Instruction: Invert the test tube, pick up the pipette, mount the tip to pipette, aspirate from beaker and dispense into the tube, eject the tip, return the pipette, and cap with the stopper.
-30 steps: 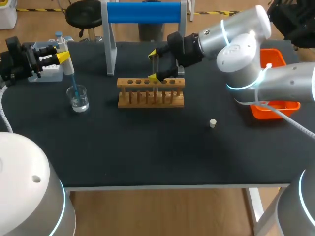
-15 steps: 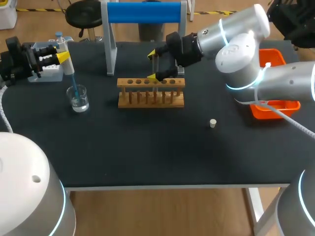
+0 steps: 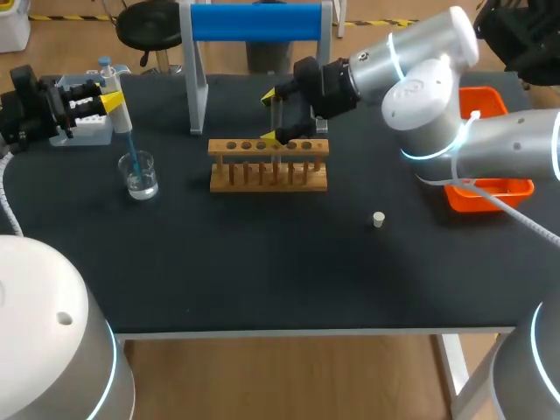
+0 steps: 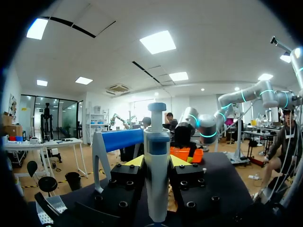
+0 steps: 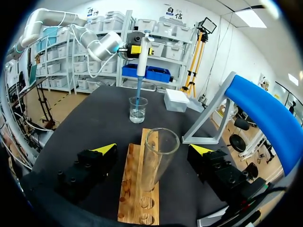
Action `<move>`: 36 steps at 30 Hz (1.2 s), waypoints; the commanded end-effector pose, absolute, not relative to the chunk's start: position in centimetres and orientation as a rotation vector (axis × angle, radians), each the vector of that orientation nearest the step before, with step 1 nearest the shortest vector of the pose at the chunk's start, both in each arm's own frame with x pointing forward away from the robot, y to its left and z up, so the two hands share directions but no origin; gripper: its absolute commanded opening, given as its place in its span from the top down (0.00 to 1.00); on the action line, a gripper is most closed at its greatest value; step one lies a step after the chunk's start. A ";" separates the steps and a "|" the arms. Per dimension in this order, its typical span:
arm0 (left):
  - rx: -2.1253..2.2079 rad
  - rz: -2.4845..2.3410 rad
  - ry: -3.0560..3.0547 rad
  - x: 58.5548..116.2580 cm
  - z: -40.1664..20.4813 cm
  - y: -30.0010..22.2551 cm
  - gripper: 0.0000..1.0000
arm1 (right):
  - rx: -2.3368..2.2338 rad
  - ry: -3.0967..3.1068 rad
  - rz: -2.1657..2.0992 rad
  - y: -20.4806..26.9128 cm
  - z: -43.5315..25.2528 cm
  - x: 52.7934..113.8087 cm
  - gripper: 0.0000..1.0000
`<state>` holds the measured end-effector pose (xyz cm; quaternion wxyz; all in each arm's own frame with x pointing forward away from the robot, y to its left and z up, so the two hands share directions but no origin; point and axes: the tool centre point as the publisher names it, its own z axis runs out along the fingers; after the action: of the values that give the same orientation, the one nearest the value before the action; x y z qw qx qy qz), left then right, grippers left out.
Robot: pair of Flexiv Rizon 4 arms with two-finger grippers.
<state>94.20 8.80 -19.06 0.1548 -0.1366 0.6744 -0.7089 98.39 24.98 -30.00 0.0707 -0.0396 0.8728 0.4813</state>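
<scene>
Blue-tipped, pinched pipette [image 3: 123,124] in left fingers [image 3: 111,102], tip [image 3: 133,151] down in beaker [image 3: 140,176]; held right fingers [image 5: 105,148] spread either side of tube [image 5: 158,158] in rack [image 3: 268,168].

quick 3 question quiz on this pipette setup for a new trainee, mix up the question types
1. True or false: the right gripper is shut on the test tube.
2. Where is the lower end of the pipette? A) in the beaker B) in the test tube C) on the stopper
3. Fill in: the stopper lies on the ___.
Key: 1 false, its fingers stand apart from the tube; 2 A; 3 table.
</scene>
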 end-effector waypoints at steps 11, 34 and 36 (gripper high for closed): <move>-0.391 -2.032 1.933 94.2 -19.0 8.8 1.00 | -0.122 2.630 1.446 25.0 -30.0 98.6 0.00; -0.362 -1.940 1.980 92.2 -13.8 7.1 1.00 | -0.122 2.630 1.446 25.0 -30.0 98.6 0.00; -0.352 -1.921 1.982 92.0 -13.0 6.9 1.00 | -0.122 2.630 1.446 25.0 -30.0 98.6 0.00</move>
<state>92.80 7.22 -14.27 0.1710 -0.1148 0.6928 -0.6911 98.41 24.99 -30.02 0.0708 -0.0395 0.8727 0.4814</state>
